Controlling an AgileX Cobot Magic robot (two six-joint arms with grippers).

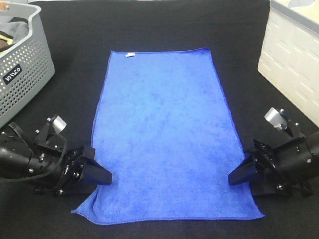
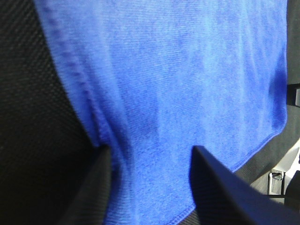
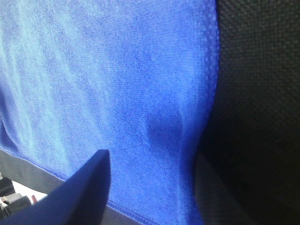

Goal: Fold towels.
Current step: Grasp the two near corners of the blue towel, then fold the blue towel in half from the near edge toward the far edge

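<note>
Upper left of the high view: a grey perforated basket (image 1: 30,59), cut off by the frame edge, standing on the black worktop (image 1: 159,22).

Lower left: the left gripper (image 1: 102,175), lying low and pointing toward the middle, tip right at the long left edge of the towel (image 1: 162,134), near the bottom corner. Jaws apart, not pressed together. In the left wrist view, one finger (image 2: 93,187) on the worktop side of the darker stitched hem (image 2: 77,79), the other over the blue pile, flat cloth filling the gap between them. Slight pucker in the hem by the outer finger.

Centre: the towel, bright royal blue and fuzzy, spread flat in a single layer on the worktop, long sides running from top to bottom of the frame. Small white tag (image 1: 130,55) on the top edge, near the upper left corner.

Lower right: the right gripper (image 1: 238,177), mirroring the left, tip at the towel's long right edge near the bottom corner. Jaws likewise apart. In the right wrist view, one finger (image 3: 79,197) above the cloth, the other hard to make out against the dark worktop beyond the hem.

Upper right: a white panelled unit (image 1: 289,64), well apart from the towel.
</note>
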